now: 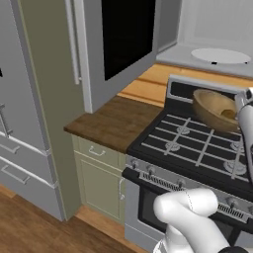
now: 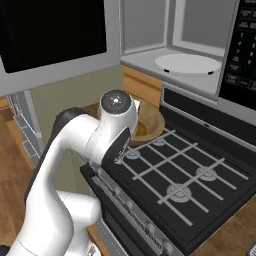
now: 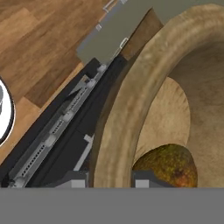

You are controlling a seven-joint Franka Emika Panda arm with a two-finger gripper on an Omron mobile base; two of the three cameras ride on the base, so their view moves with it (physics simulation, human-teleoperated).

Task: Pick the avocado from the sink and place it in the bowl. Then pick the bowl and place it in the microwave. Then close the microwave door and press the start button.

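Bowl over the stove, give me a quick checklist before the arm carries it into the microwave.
1. Grip on the bowl: the tool has one fingertip on each side of the rim, so it is shut on it. Ok.
2. Avocado inside the bowl: it lies at the bottom, beside the inner fingertip. Ok.
3. Bowl lifted: it hangs tilted above the stove grates, in the left base view. Ok, but mind the tilt.
4. Microwave door open: it stands swung wide. Ok.
5. Turntable plate free: nothing rests on it. Ok.
6. Clearance of the bowl under the microwave opening: cannot tell.
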